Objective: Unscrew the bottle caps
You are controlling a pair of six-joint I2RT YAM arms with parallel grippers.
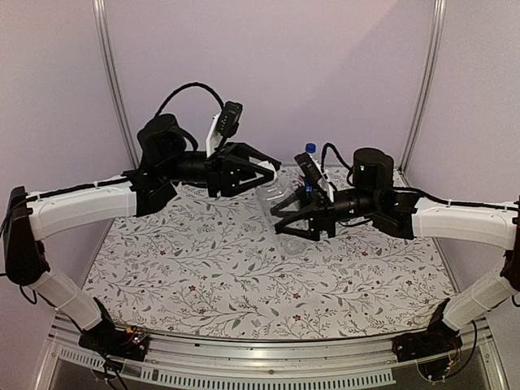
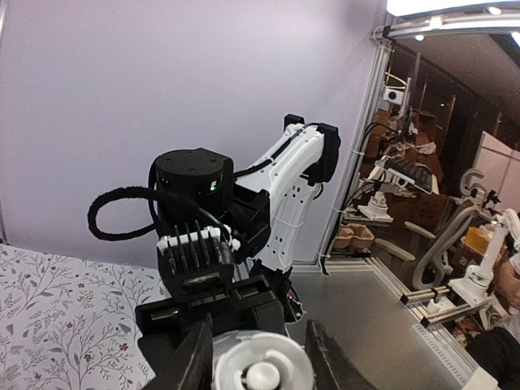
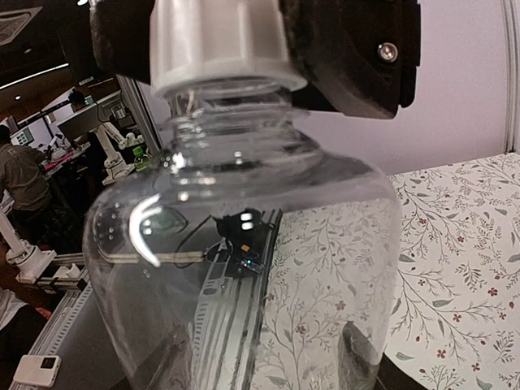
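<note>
The plain clear bottle [image 1: 282, 197] is held tilted above the table between both grippers. My left gripper [image 1: 264, 175] is shut on its pale white cap [image 2: 262, 366], with a black finger [image 2: 188, 357] on each side. In the right wrist view the cap [image 3: 219, 41] sits clamped at the top. My right gripper [image 1: 296, 221] is shut on the bottle's body [image 3: 244, 268]; its fingers [image 3: 357, 357] show through the clear plastic. The Pepsi bottle [image 1: 318, 173] with its blue cap [image 1: 310, 149] stands at the back, partly hidden behind my right wrist.
A floral cloth [image 1: 244, 276] covers the table. Purple walls with metal posts [image 1: 114, 81] close in the back and sides. An aluminium rail [image 1: 268, 349] runs along the near edge between the arm bases.
</note>
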